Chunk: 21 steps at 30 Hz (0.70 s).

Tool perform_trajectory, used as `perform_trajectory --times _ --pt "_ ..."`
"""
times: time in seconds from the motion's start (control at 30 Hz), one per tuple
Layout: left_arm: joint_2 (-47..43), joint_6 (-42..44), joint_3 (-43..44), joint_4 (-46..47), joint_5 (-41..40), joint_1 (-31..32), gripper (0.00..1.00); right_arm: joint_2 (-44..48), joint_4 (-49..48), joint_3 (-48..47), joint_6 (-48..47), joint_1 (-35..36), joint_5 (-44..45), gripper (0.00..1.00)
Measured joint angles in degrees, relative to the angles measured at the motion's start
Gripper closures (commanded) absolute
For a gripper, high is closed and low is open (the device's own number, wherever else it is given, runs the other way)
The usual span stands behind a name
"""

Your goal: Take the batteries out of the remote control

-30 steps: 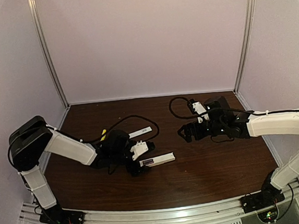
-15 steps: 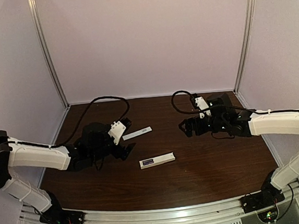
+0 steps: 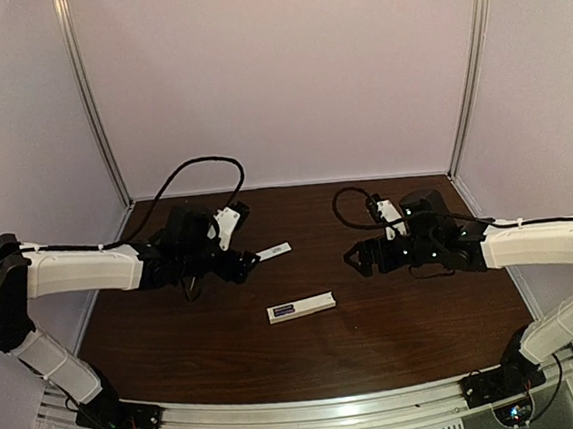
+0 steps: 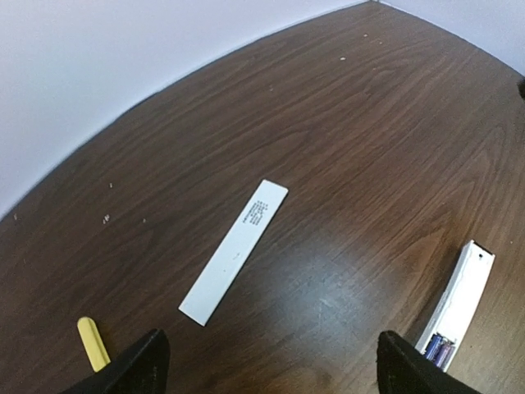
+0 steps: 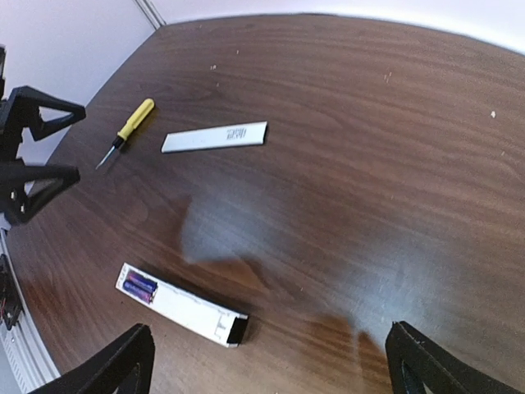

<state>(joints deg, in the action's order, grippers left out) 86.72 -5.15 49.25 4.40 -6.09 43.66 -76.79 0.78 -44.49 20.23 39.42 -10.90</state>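
A second ago the left end effector (image 3: 243, 262) sat right over the purple end of the remote (image 3: 301, 308); it has since pulled back a little toward the far side and now hovers by the cover strip (image 3: 274, 251), holding nothing. The remote has not shifted — it lies alone near the middle of the worktop (image 3: 397, 335), well apart from both arms. Its compartment is open, and both batteries (image 5: 139, 286) are still seated side by side at its left end (clearest in the right wrist view). So the cover step looks done, while the unloading proper has yet to begin; the retreat reads as a move to fetch the screwdriver for getting the cells out.

The left arm stretches low from the left wall toward the far centre, its fingers (image 4: 135, 368) spread wide and pointing down at the strip, with the screwdriver (image 5: 125, 133) just beside them on the left. The right arm reaches in from the right, slightly lower than a second ago; its end effector (image 3: 363, 259) is also spread and empty, hanging above bare wood to the far right of the remote, angled toward it.
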Motion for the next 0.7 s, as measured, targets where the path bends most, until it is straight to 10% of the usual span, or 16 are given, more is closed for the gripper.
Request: perform_trajectory --times 0.7 --pt "6.1 -17.4 5.6 -22.3 -8.6 -16.2 0.25 -2.3 2.9 -0.3 3.5 5.8 -0.3 0.00"
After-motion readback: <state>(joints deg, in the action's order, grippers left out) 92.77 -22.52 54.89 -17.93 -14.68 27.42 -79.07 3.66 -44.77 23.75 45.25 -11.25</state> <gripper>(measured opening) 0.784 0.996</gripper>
